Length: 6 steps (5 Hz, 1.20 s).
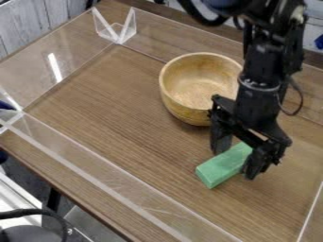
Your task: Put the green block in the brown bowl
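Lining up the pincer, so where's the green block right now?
In the camera view, the green block lies right of centre, under the pincer, below the brown bowl.

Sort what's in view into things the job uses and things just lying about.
Used by the job:
- small flat mint-green rectangular block, on the wooden table
- round light tan wooden bowl, beyond the block
- black robot gripper, open, over the block

Just lying about:
- clear angular plastic piece near the far edge
- black cable at the near left corner
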Motion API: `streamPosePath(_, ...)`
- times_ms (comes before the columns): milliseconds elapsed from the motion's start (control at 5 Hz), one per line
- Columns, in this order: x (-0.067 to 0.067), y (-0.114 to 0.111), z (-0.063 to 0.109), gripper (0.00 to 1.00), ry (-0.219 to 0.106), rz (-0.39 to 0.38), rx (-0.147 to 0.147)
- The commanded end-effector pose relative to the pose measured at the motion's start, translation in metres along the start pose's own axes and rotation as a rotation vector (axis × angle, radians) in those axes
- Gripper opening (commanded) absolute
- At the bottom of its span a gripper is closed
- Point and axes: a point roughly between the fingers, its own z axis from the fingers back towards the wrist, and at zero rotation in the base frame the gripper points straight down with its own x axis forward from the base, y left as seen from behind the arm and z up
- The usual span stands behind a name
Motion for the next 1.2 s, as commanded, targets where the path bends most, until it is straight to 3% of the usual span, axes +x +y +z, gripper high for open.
streamPosePath(0,0.006,0.002,0.010,1.00,-0.062,0.000,-0.004)
streamPosePath(400,0.002,0.004,0.025,1.00,-0.114,0.002,-0.005)
streamPosePath(1000,0.007,0.008,0.014,1.00,-0.111,0.010,-0.021)
